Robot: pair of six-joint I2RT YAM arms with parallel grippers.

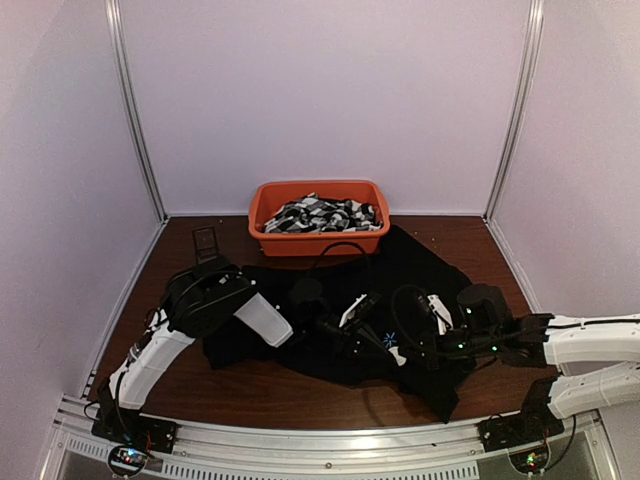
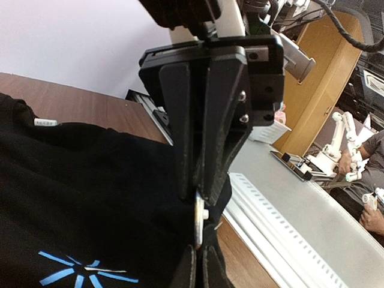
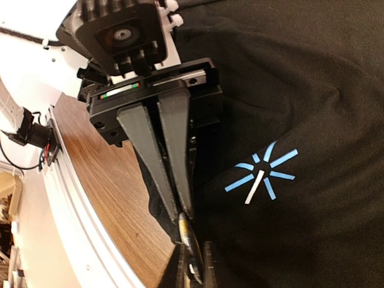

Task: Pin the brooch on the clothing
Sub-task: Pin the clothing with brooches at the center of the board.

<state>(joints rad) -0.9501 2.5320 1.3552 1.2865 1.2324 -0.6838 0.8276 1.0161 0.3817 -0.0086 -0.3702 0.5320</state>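
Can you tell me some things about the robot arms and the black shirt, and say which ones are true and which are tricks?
1. The orange bin at the back holds black-and-white patterned fabrics. True.
2. The starburst mark on the shirt is red. False: it is light blue with one white stroke.
3. The shirt is stuffed inside the bin. False: it lies spread on the brown table, in front of the bin.
4. The left gripper is shut on a small metal brooch. True.
5. The two arms are far apart, at opposite table edges. False: their fingertips meet over the shirt, at the brooch.
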